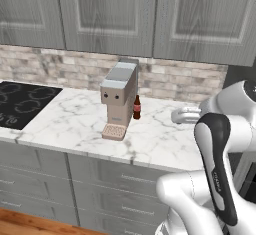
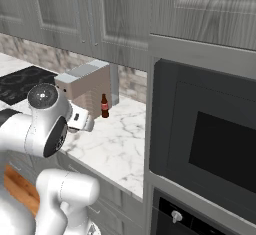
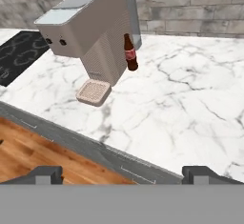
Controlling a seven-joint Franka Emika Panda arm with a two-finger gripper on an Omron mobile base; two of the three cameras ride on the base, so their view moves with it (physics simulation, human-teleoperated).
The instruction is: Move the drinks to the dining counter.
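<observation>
One of the drinks, a slim dark brown-red bottle (image 1: 136,107) with a red label, stands upright on the marble counter (image 1: 160,139), close against the right side of a coffee machine. It also stands out in the right base view (image 2: 104,106) and in the hand view (image 3: 130,53). My gripper (image 3: 124,174) is open, with nothing between its fingertips (image 3: 47,173). It hovers at the counter's front edge, well short of the bottle, and its white hand (image 1: 182,115) sits to the bottle's right. The dining counter is out of view.
A grey and beige coffee machine (image 1: 119,99) with a drip tray stands mid-counter. A black cooktop (image 1: 20,104) lies at the left. Grey wall cabinets (image 1: 125,14) hang overhead, and a tall built-in oven unit (image 2: 205,144) bounds the counter on the right.
</observation>
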